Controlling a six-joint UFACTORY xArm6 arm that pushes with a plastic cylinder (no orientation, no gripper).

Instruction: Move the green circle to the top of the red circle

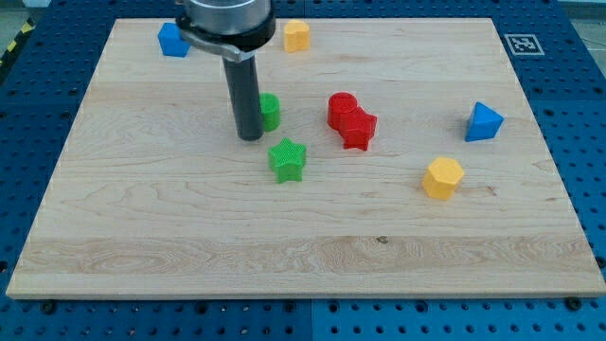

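— On the surface point(142, 237), where's the green circle point(271, 111)?
— Left of the red circle point(341, 107), touching the end effector. That's a bare rod; my tip point(250, 137) sits on its left side, holding nothing.
— Much done?
— Hardly; it must get above the red one.
— Facing which way?
— Round, no long axis.
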